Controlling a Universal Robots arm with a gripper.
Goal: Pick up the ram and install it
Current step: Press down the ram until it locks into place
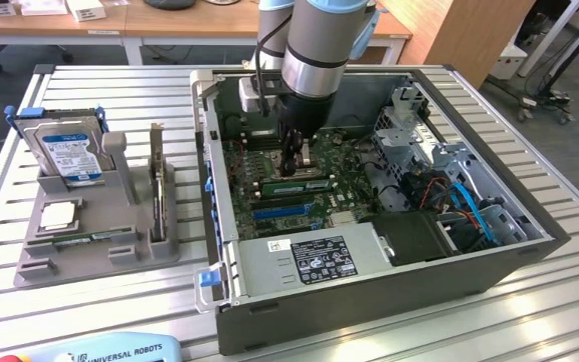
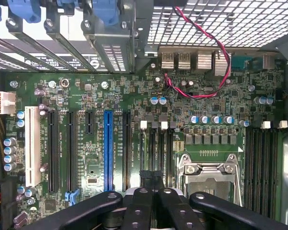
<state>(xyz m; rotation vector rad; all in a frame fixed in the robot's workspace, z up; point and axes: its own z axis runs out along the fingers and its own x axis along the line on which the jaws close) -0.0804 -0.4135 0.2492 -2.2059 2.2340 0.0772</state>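
Ribbed metal desk (image 1: pixel 118 90) carries open grey PC case (image 1: pixel 390 294) w/ green motherboard (image 2: pixel 211 91) inside. Grey plastic parts holder (image 1: pixel 99 241) sits at exterior view's left, w/ blue-labelled silver hard drive (image 1: pixel 68 151). Black end effector (image 1: pixel 292 162) is down over board, fingers (image 2: pixel 177 211) fully closed. Thin green ram stick (image 1: pixel 295 183) sits on board just under it; can't tell if gripped.

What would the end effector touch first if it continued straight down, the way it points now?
Most likely the motherboard inside the open computer case: the shut end effector points down just above it, beside the installed ram stick. Exact contact spot is uncertain; depth is unclear.
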